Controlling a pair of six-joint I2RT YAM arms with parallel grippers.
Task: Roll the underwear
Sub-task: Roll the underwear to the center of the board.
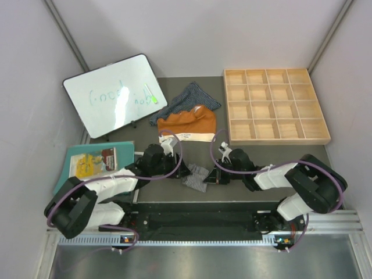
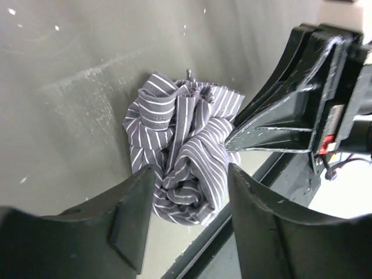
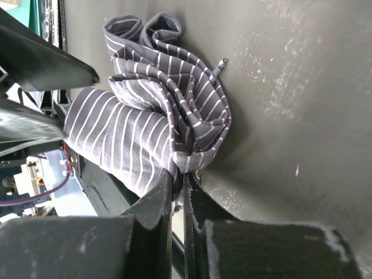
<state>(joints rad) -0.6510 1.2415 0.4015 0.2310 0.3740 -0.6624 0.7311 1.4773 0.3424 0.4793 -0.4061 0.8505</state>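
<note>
Three garments: all lie on the dark table (image 1: 273, 156), seen together only from the top camera
Grey pinstriped pair (image 1: 196, 177): bunched at the near edge of the table, between the two arms
Rust-orange pair (image 1: 189, 125): flat, further back, cream waistband toward the arms
Navy striped pair (image 1: 189, 97): behind the orange one and partly under it
Left gripper (image 2: 189, 183): jaws apart, one finger on each side of the grey bundle; whether the pads touch the cloth I cannot tell
Right gripper (image 3: 177, 181): fingers pinched together on a fold at the edge of the grey cloth
Left wrist view: loose crumpled folds of the bundle, and the other gripper's tip meeting the cloth from the right
Right wrist view: the pinch itself close up, plus tight curled layers that the overhead view is too small to show
Top view only: whiteboard (image 1: 113, 96) at back left, wooden tray (image 1: 276, 107) of compartments at back right, teal mat (image 1: 65, 165) at left
</note>
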